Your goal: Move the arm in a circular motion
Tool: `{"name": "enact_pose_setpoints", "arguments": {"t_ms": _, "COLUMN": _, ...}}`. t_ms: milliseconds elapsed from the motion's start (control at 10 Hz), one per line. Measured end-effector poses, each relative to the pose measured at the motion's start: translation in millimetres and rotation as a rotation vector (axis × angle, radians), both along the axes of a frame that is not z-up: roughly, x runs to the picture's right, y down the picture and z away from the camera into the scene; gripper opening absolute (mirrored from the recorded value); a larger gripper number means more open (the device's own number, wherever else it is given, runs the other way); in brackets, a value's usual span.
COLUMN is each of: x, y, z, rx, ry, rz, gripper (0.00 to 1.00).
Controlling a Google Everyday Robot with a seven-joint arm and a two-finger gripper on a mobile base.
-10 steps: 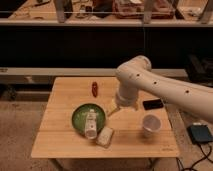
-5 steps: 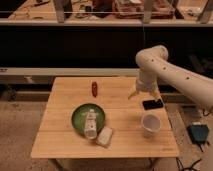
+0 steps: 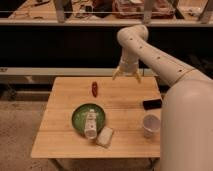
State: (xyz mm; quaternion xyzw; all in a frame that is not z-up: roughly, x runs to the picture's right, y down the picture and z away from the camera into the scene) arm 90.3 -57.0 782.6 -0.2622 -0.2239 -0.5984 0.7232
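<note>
The cream-white arm (image 3: 165, 65) of thick rounded segments with small dark holes comes in from the lower right and bends up and left over the table's far right part. Its elbow is high near the shelf. The small pronged gripper (image 3: 126, 76) hangs down from it above the far edge of the wooden table (image 3: 65, 100), holding nothing that shows.
On the table: a small red object (image 3: 94, 88) at the far middle, a green plate (image 3: 80, 122) with a white bottle (image 3: 90, 122) lying on it, a pale packet (image 3: 105, 136), a white cup (image 3: 150, 125), a black flat device (image 3: 152, 104). Dark shelving stands behind.
The arm has swung from high over the table's middle, up and to the right, then back toward the far edge. The gripper now hangs farther back. The objects have not moved.
</note>
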Motion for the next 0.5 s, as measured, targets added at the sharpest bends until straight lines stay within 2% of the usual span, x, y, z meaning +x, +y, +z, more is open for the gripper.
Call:
{"name": "enact_pose_setpoints", "arguments": {"t_ms": 200, "x": -63.2, "y": 4.5, "z": -0.1, "rx": -0.005, "ry": -0.088, "rz": -0.047, "gripper": 0.80}}
{"name": "enact_pose_setpoints", "arguments": {"t_ms": 500, "x": -150.0, "y": 17.5, "z": -24.5, "rx": 0.045, "ry": -0.289, "rz": -0.110, "gripper": 0.80}}
